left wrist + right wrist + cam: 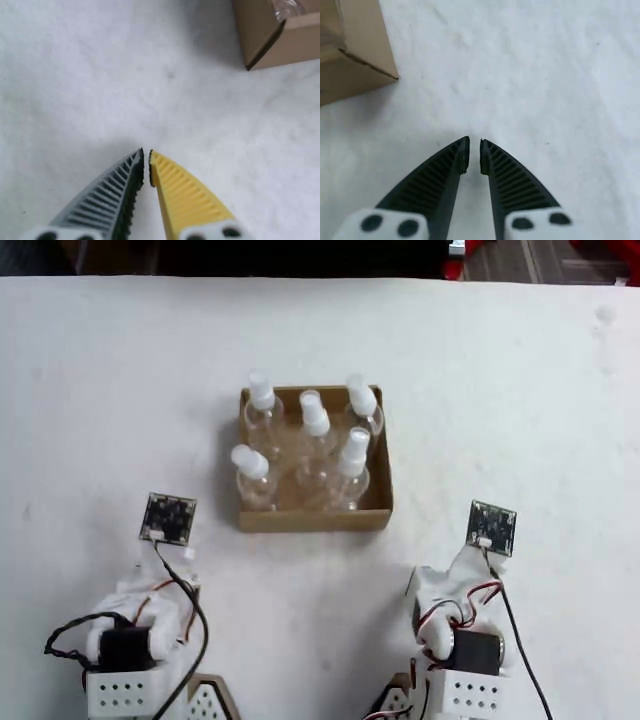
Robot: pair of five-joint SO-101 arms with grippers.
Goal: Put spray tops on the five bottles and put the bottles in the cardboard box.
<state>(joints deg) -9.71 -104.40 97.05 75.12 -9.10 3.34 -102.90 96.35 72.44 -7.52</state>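
Note:
Several clear bottles (314,430) with white spray tops stand upright inside the cardboard box (315,519) at the table's middle. My left gripper (146,160), one grey and one yellow finger, is shut on nothing above bare table, with a corner of the box (280,42) a short way off. My right gripper (474,150), both fingers black, is shut and empty, with the other front corner of the box (362,57) nearby. In the high view the left arm (140,625) and right arm (460,625) sit near the front edge, on either side of the box and short of it.
The white table (520,390) spreads wide around the box on all sides. Cables run along both arms near the front edge.

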